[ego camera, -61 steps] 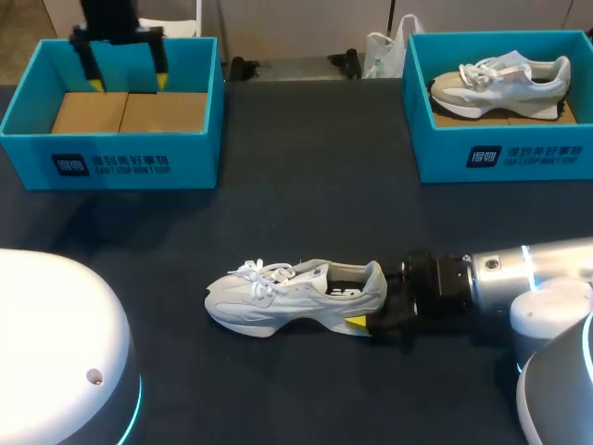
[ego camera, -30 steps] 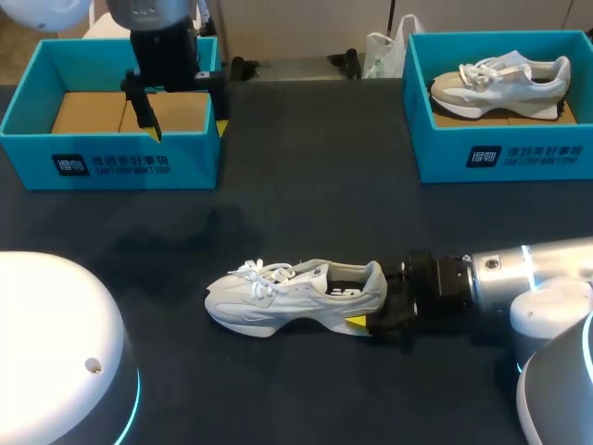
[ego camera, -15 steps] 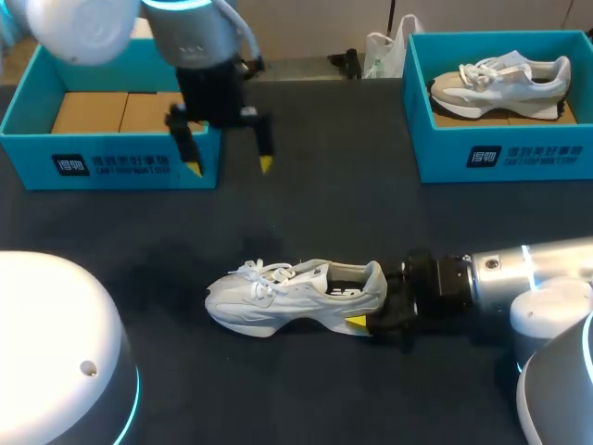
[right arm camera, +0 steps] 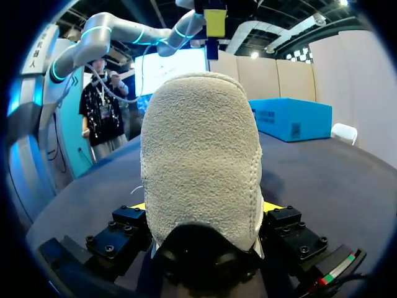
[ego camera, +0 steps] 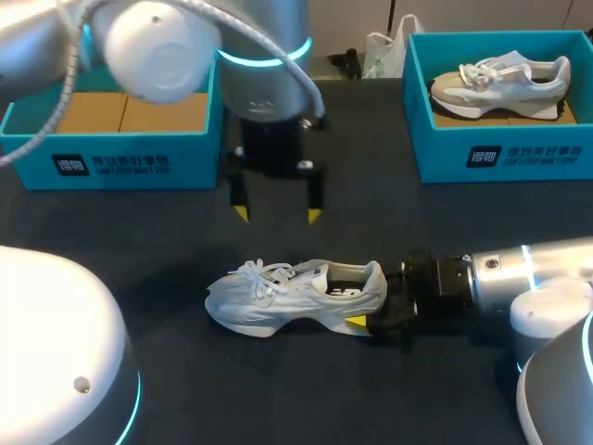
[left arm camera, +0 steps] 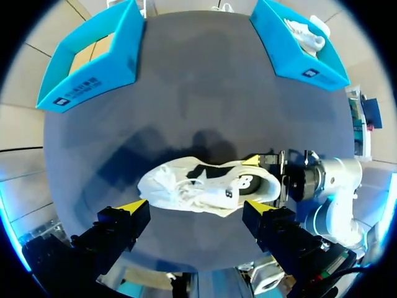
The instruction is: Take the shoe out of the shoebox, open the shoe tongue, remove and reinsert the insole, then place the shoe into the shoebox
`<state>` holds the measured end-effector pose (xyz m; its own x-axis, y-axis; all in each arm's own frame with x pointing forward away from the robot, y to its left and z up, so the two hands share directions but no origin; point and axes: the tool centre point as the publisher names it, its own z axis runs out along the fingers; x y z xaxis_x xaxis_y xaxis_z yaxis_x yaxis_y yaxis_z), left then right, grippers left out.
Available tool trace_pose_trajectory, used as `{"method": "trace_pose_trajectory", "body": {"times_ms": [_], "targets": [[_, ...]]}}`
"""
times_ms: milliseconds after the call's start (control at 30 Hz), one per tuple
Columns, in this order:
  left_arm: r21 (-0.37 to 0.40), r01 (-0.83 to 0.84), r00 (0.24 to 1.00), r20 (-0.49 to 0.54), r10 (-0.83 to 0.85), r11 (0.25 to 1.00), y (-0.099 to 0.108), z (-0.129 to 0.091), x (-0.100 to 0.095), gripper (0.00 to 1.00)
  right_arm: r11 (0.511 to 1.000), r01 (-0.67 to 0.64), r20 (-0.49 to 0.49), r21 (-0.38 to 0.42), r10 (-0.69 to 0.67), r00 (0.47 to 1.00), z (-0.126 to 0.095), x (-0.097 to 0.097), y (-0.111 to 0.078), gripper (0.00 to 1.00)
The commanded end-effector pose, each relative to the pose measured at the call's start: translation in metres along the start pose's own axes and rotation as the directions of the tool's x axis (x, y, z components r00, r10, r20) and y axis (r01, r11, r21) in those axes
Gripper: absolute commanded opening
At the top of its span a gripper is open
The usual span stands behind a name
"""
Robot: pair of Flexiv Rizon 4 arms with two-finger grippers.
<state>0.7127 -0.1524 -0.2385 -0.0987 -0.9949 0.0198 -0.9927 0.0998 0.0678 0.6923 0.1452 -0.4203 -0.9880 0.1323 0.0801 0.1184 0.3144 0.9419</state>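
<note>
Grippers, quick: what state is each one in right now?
Left gripper: open, holding nothing.
Right gripper: closed on the heel of the shoe.

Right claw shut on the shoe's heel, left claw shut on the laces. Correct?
Not quite. The left claw isn't shut on the laces: the left wrist view shows it open, fingers spread wide above the shoe, touching nothing. The right claw is shut on the shoe's heel, as you said.
</note>
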Motion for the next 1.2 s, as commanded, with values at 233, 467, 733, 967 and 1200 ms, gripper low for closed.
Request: {"method": "trace_pose_trajectory", "body": {"times_ms": [233, 467, 733, 967, 1200], "targets": [[-0.034, -0.034, 0.996, 0.078, 0.036, 0.999, 0.011, 0.038, 0.035, 1.0, 1.0, -0.001, 0.0, 0.005, 0.001, 1.0, 0.0, 0.0, 0.002, 0.0], [-0.055, -0.017, 0.989, 0.146, 0.025, 0.998, 0.014, 0.065, 0.046, 1.0, 1.0, -0.001, 0.0, 0.005, 0.001, 1.0, 0.0, 0.0, 0.002, 0.0], [-0.066, 0.023, 0.981, 0.193, -0.01, 0.998, 0.011, 0.083, 0.048, 1.0, 1.0, -0.001, 0.0, 0.005, 0.001, 1.0, 0.0, 0.0, 0.002, 0.0], [-0.093, 0.042, 0.971, 0.238, -0.019, 0.995, 0.015, 0.095, 0.042, 1.0, 1.0, -0.001, 0.0, 0.005, 0.001, 1.0, 0.0, 0.0, 0.002, 0.0], [-0.129, 0.062, 0.961, 0.275, -0.024, 0.99, 0.018, 0.102, 0.038, 1.0, 1.0, -0.001, 0.0, 0.005, 0.001, 1.0, 0.0, 0.0, 0.002, 0.0]]}}
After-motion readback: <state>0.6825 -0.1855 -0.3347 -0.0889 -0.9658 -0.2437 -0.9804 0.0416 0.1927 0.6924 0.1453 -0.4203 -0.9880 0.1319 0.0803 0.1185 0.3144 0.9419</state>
